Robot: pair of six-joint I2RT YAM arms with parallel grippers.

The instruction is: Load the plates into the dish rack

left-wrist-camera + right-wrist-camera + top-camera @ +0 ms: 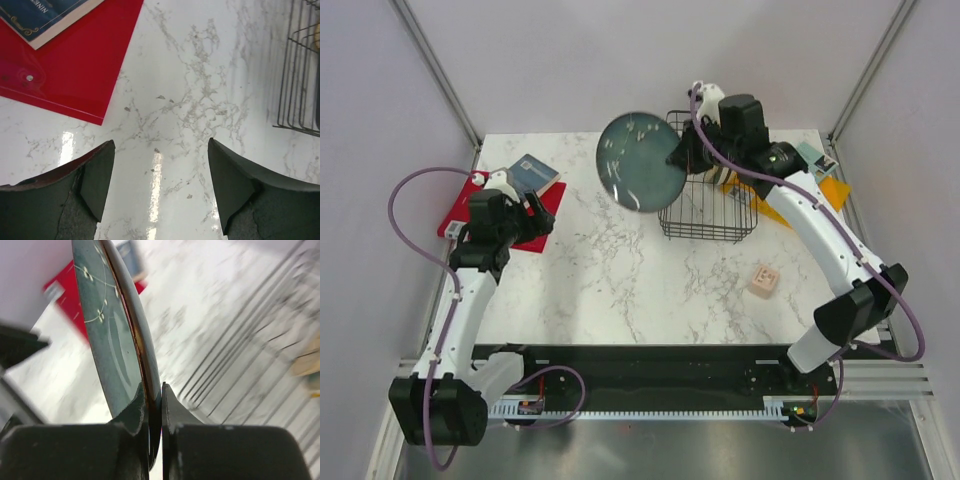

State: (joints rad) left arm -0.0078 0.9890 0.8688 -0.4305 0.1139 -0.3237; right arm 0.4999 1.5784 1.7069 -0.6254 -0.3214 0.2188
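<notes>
My right gripper (682, 152) is shut on the rim of the dark teal plate (640, 160) and holds it in the air, tilted, just left of the black wire dish rack (710, 205). In the right wrist view the plate (112, 325) stands edge-on between my fingertips (156, 400), with the rack's wires (250, 370) blurred to the right. My left gripper (525, 215) is open and empty, well above the marble beside a red folder; in the left wrist view its fingers (95, 177) frame bare marble. The rack's corner (300, 75) shows at right. No other plates show.
A red folder (535, 215) with a dark blue book (532, 172) lies at the table's left. An orange board (825, 190) and a small booklet (815, 155) lie behind the right arm. A small wooden block (763, 280) sits at front right.
</notes>
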